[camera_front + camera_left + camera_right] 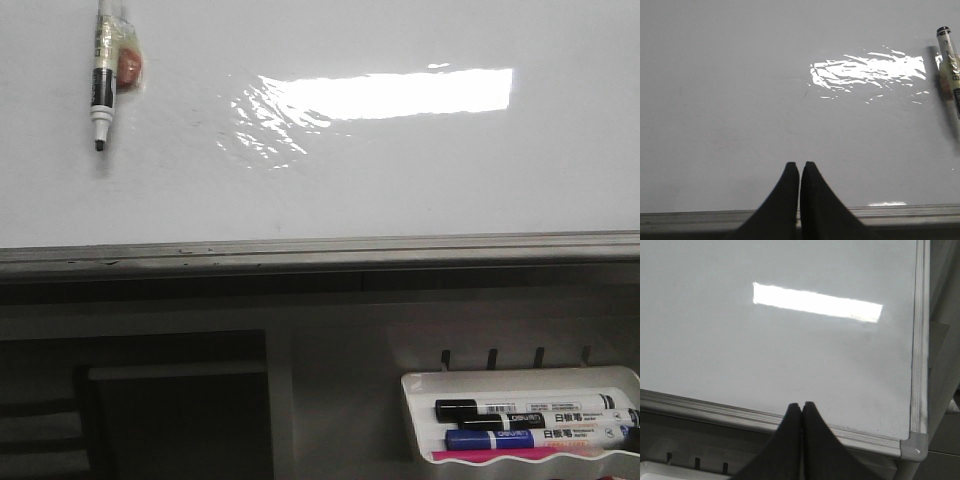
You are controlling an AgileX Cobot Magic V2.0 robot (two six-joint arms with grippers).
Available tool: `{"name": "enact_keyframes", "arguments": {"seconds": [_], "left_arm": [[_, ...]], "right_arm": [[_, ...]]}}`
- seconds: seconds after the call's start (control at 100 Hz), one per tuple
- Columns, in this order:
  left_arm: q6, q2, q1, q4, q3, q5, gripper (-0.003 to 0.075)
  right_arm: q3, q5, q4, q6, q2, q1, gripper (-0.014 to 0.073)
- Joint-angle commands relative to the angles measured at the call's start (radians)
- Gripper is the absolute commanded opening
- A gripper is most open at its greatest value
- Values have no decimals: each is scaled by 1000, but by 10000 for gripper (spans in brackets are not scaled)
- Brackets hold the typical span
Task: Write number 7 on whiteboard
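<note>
The front camera faces the whiteboard (400, 180) squarely from close by, while each wrist camera looks past its own closed jaws at the board just ahead, all three sharing the bright glare (385, 93) and the grey bottom rail (320, 248).

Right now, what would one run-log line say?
whiteboard: blank, no 7 | hanging marker: untouched | left gripper: shut, empty | right gripper: shut, empty

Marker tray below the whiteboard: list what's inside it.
The marker tray holds a black-capped marker, another black one and a blue-capped marker above a pink strip. Its right end is cut off.
</note>
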Motion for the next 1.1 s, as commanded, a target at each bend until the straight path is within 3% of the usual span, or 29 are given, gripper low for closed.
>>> {"name": "enact_keyframes", "arguments": {"seconds": [0.0,1.09], "left_arm": [[-13,-31,1,-9,35,-72,-20],[-13,-31,1,-58,35,-79,-20]], "right_arm": [[32,-87,-10,-4,-20,-4,-64],[32,-94,29,-4,-20,-4,-64]]}}
